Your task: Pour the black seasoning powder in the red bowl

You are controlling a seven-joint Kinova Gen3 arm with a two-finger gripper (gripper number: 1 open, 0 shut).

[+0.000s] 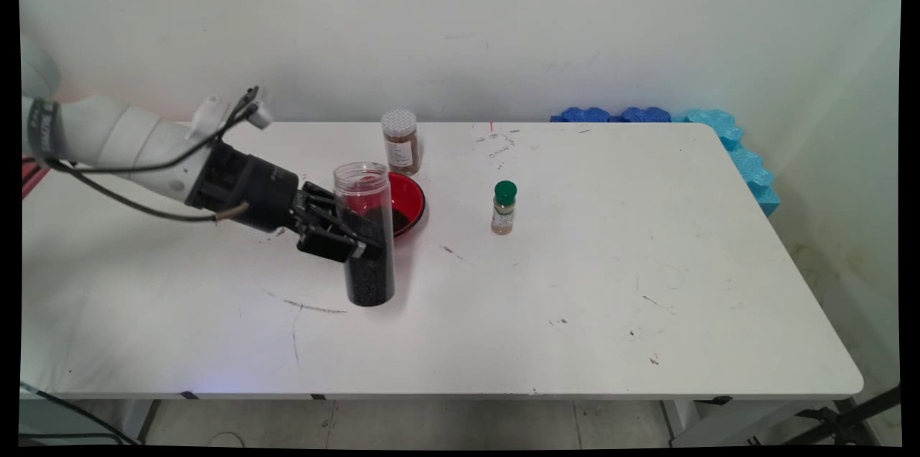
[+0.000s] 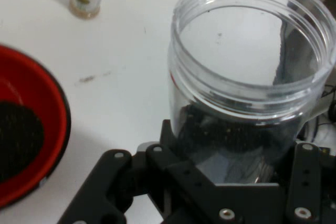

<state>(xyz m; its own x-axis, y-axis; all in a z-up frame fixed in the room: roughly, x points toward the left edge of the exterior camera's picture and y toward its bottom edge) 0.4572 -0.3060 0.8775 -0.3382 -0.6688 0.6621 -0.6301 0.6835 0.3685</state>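
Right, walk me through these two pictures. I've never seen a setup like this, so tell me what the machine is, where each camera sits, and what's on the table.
The machine is a white robot arm ending in a black gripper whose jaws do the grasping. The wide picture comes from a fixed camera looking down across the white table. The close picture comes from a camera on the hand itself, looking along the gripper.

The jaws are shut around a tall clear jar, lid off, its lower part filled with dark grains. In the hand view you look into its open mouth.

Just behind the jar sits a red bowl with dark contents. Further back stands a spice jar with a white lid, and to the right a small bottle with a green cap.
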